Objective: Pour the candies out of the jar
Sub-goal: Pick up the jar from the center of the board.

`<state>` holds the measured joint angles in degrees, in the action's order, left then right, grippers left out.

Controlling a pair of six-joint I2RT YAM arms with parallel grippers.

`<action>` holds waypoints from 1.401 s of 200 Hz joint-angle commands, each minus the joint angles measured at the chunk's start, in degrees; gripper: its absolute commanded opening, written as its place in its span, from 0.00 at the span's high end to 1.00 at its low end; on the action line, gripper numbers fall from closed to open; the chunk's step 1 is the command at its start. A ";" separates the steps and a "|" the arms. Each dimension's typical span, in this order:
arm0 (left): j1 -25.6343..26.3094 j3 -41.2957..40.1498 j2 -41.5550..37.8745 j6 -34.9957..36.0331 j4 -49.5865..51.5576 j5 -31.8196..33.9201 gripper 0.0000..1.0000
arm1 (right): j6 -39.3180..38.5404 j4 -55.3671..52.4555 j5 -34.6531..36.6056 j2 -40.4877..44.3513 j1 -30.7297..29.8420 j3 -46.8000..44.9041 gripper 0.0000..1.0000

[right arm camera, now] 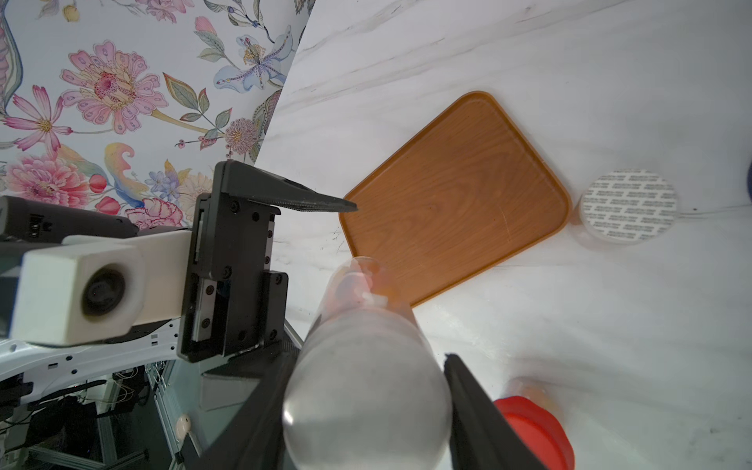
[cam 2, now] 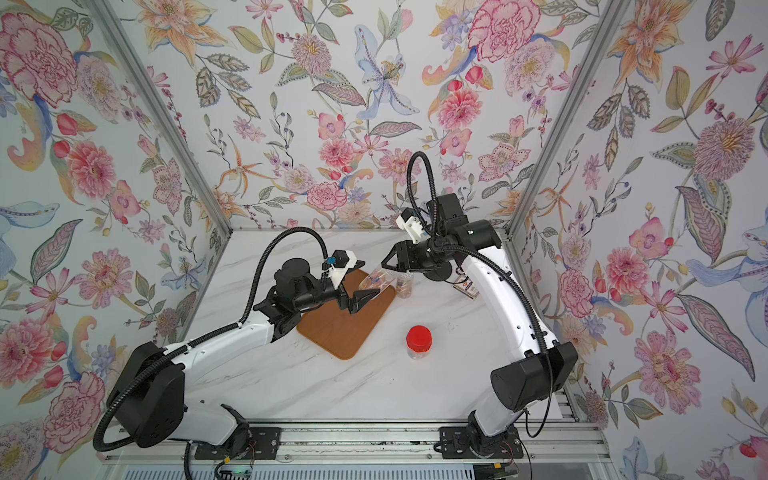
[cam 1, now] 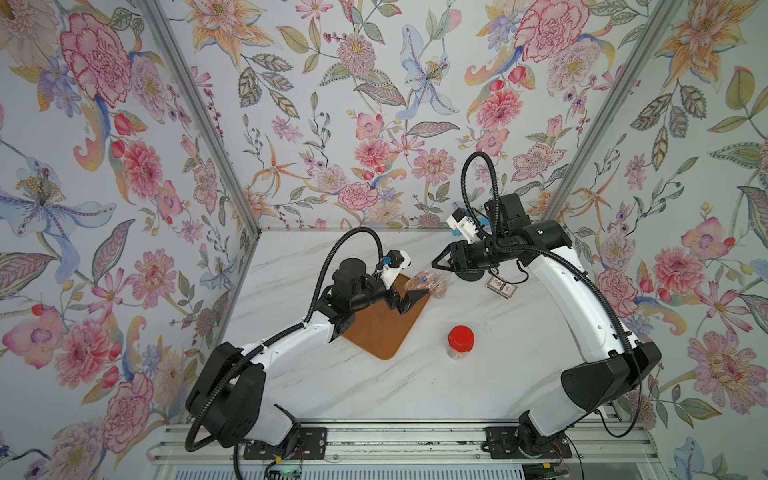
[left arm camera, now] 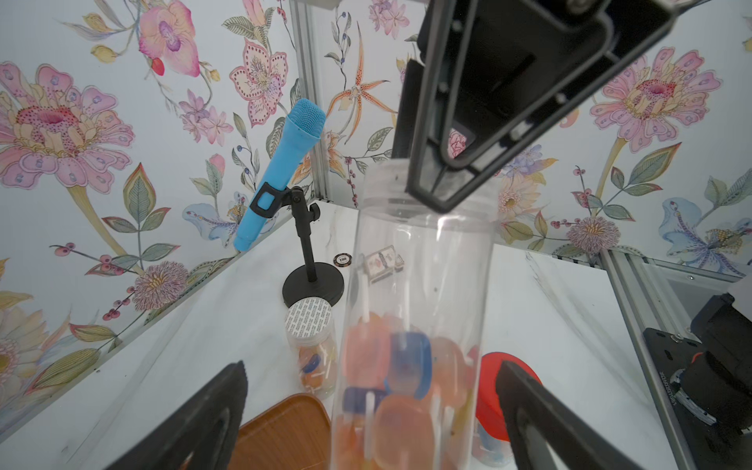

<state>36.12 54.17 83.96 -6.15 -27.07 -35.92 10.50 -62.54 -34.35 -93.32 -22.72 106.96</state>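
White marble tabletop: right gripper clamps tilted clear plastic jar at brown wooden tray's corner. Left gripper wide open, empty, over tray. Orange and blue lollipop candies all inside jar, tray bare: nothing poured yet.

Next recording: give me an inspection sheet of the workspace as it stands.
Surface: white marbled table, no loose candies seen.
Job's things: clear jar with candies inside, tilted over the bare wooden tray's edge.
Clutter: red-lidded jar, foil-sealed jar, blue microphone on a stand, poker chip, boxed playing cards.
Grippers: right gripper shut on the jar; left gripper open, fingers either side of it.
Cables: black corrugated hoses arch off both arms.
Surroundings: floral wallpaper walls, aluminium frame.
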 commanded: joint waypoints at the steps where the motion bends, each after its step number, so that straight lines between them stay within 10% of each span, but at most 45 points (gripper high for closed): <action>1: 0.68 2.71 1.73 2.11 0.09 -1.95 0.03 | -1.54 -1.19 -3.00 -0.24 -0.63 1.85 0.62; 108: 1.19 4.85 4.17 1.93 3.11 -2.35 0.11 | -1.62 -1.00 -6.87 0.54 1.13 0.90 0.64; 198: 1.15 6.21 4.87 1.08 3.77 -2.00 0.40 | -1.07 0.34 -6.95 1.23 1.32 -1.04 0.64; 246: 1.41 6.09 4.27 -0.34 3.08 -1.61 0.58 | 4.59 6.95 -5.44 2.87 1.38 -3.82 0.35; 264: 1.41 6.04 4.12 -0.82 2.91 -1.36 0.86 | 7.01 8.69 -1.95 3.53 1.78 -3.98 0.25; 280: 1.41 5.74 3.94 -1.54 2.27 -0.53 0.90 | 10.16 11.02 1.11 4.51 2.08 -4.73 0.19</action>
<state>37.43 58.65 87.92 -6.02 -22.59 -38.11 15.55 -56.03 -37.23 -91.83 -21.21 103.24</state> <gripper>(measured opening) 0.581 0.778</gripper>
